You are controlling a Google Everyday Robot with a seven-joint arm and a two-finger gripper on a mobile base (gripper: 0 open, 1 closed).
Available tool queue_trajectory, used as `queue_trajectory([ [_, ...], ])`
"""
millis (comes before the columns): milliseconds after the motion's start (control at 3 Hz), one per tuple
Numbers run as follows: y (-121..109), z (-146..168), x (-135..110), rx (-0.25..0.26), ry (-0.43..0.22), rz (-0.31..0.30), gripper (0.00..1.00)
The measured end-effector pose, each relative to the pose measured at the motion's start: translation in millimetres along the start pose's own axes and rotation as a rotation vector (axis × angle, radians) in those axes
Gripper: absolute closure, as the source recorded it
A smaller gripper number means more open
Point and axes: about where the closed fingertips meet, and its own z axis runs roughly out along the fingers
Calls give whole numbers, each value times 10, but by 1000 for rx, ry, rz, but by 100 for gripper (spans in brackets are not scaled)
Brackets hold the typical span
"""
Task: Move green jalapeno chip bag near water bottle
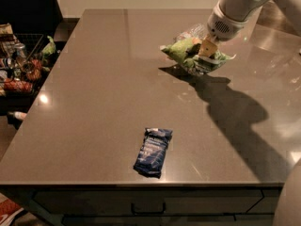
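The green jalapeno chip bag (188, 53) is light green and crinkly, toward the back of the grey table (103, 93), just right of centre. My gripper (206, 51) comes down from the upper right and is opening at the bag's middle, releasing it just above the tabletop over its shadow. A clear, pale shape (190, 32) directly behind the bag looks like the water bottle. It is mostly hidden by the bag and the gripper.
A small dark blue snack packet (153, 152) lies near the table's front edge. A wire basket (21, 62) full of snacks and cans stands off the table's left side. Drawers run under the front edge.
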Motion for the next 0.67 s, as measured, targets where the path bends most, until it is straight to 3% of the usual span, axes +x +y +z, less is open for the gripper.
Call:
queue_trajectory([
  [667, -92, 256, 129, -1, 4, 3, 21],
])
